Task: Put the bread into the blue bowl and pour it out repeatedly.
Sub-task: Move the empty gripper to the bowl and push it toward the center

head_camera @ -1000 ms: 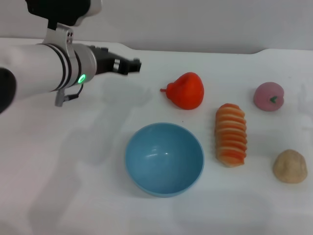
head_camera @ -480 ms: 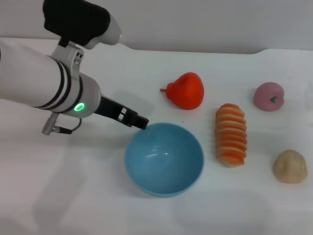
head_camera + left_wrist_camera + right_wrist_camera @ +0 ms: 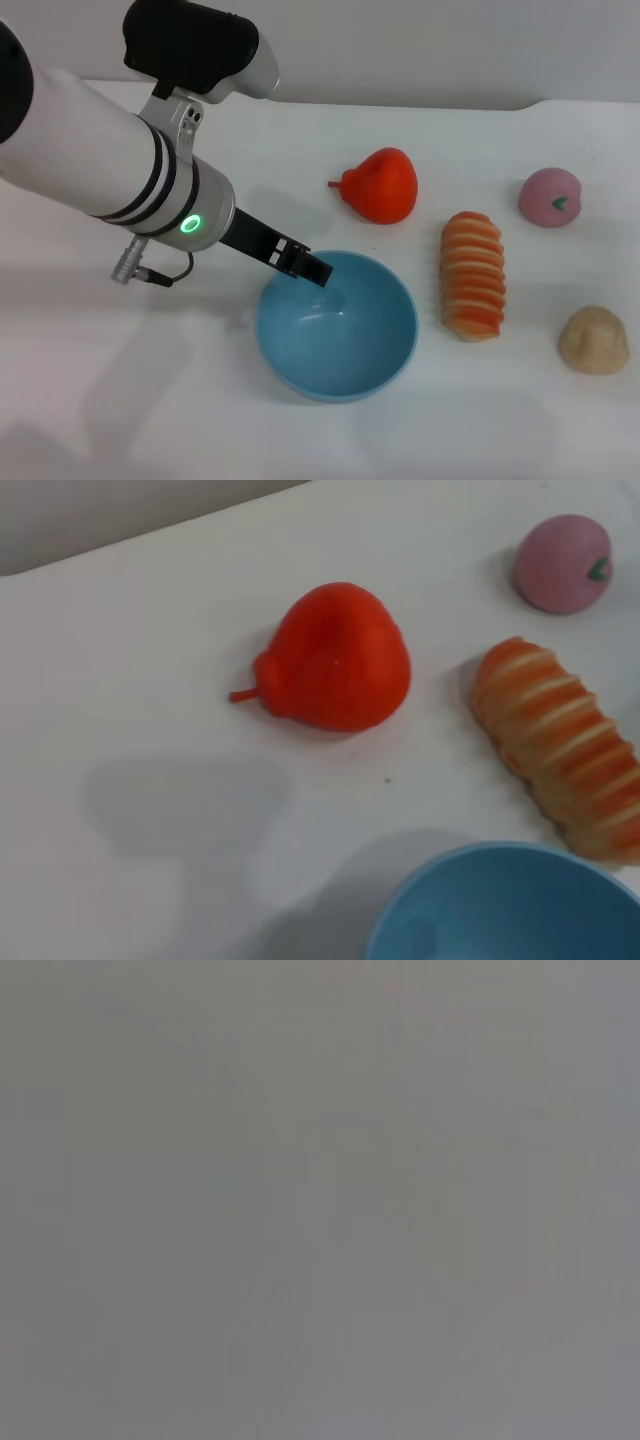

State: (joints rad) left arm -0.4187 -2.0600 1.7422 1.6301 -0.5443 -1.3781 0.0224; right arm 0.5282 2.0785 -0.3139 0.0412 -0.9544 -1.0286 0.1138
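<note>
Head view, left pincer (image 3: 308,264): seen over the far-left rim of the blue bowl (image 3: 345,340), tips dipping just past the rim; dark fingers read as close together, but how far apart they stand cannot be told; nothing is seen held.
Head view, bread (image 3: 473,274): lies ridged side up on the tabletop (image 3: 150,400), just beside the bowl on its right, apart from it.
Head view, bowl: upright, with no bread inside.
Head view, other items: a red pear-shaped toy (image 3: 382,185) sits beyond the bowl; a pink fruit (image 3: 549,196) and a beige lump (image 3: 593,340) sit further right.
Left wrist view: the bowl rim (image 3: 500,900), the bread (image 3: 560,745), the red toy (image 3: 335,670) and the pink fruit (image 3: 563,563) are shown; no fingers are seen.
Right wrist view: only flat grey is shown; the right pincer is not seen anywhere.
Step judged: the rim is being approached for a grip while the bread is not yet loaded.
Risk: the light bowl may be pushed or tipped toward the bread if the rim is struck off-centre.
Risk: a thin rim grip may slip once the bowl is tilted.
</note>
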